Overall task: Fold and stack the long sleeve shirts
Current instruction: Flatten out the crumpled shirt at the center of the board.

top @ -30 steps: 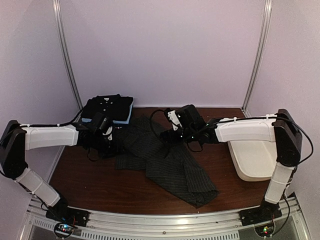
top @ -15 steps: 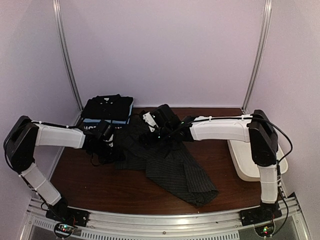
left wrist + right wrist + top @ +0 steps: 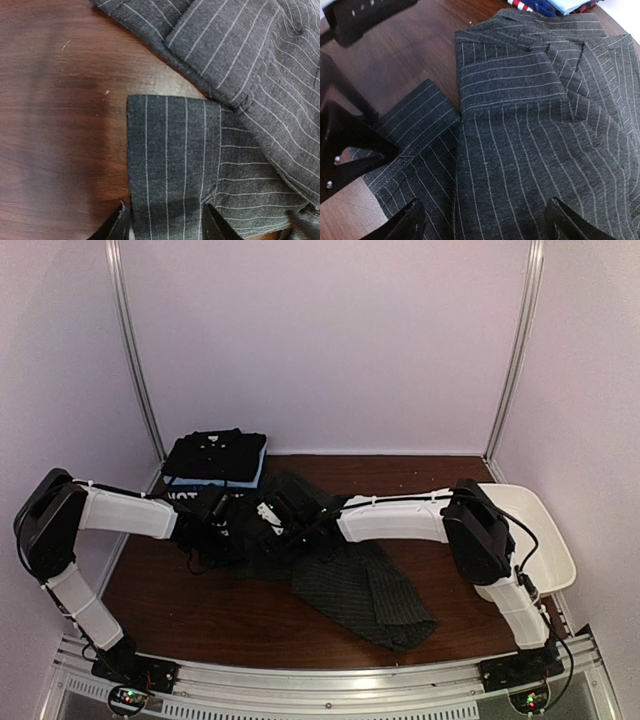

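Observation:
The charcoal pinstriped shirt (image 3: 360,585) lies crumpled across the middle of the brown table. My left gripper (image 3: 215,518) is at its left end. In the left wrist view the gripper (image 3: 167,222) is open, and its fingers straddle a flat pinstriped cuff (image 3: 170,160) lying on the wood. My right gripper (image 3: 268,515) reaches far left over the shirt, close to the left gripper. In the right wrist view it (image 3: 485,222) is wide open and empty just above the striped cloth (image 3: 520,125). A folded black shirt (image 3: 215,452) rests on a light blue one (image 3: 260,468) at the back left.
A white plastic tub (image 3: 535,535) sits at the right edge of the table. The left gripper's black body (image 3: 342,145) shows at the left of the right wrist view, beside the cuff. Bare wood (image 3: 180,600) lies in front of the shirt. Walls enclose the back and sides.
My right arm has swept left across the shirt, from the table's middle to beside the left gripper, uncovering the tub. The left gripper has shifted slightly right onto the cuff.

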You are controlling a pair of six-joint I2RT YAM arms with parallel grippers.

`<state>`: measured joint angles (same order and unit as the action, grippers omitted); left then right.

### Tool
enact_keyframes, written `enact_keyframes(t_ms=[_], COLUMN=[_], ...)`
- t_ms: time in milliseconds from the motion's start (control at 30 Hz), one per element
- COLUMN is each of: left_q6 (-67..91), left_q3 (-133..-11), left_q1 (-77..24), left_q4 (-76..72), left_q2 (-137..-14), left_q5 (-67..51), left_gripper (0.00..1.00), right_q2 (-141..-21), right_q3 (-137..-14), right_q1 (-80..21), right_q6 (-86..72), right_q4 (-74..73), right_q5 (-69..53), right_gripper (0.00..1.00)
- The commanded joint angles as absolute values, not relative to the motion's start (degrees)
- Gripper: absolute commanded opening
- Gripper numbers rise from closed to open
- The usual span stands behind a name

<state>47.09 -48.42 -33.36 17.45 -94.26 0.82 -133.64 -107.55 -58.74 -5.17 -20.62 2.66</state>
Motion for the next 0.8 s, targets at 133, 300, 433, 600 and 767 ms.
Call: enact_keyframes(t_ms=[133, 300, 433, 600, 767], left_q6=[47.85, 47.98, 48.14, 48.47, 48.93], left_q3=[-47.23, -47.44, -47.48, -47.73, -48.34], left_q1=[-34.37, -34.37, -34.37, -34.37, -34.37], left_q4=[15.78, 15.76, 15.82, 16.76, 20.08], left_q2=[-96.45, -97.41, -97.82, -96.95, -94.16], left_q5=[1.77, 1.59, 1.45, 2.09, 5.35], left_gripper=[0.41, 0.23, 0.06, 0.0, 0.0], right_q2=[-137.22, -136.15, -134.55, -132.52, -127.94], right_q3=[-109.44, -109.02, -108.32, -107.41, -104.35], right_q1=[-59.94, -59.57, -58.69, -57.05, -54.84], right_q6=[-4.08, -6.6, -9.32, -11.89, -14.05], right_q4=[-24.17, -23.34, -21.82, -20.55, -18.55], right_q5=[9.65, 11.29, 10.13, 8.16, 7.47], right_gripper=[0.79, 0.63, 0.44, 0.17, 0.1])
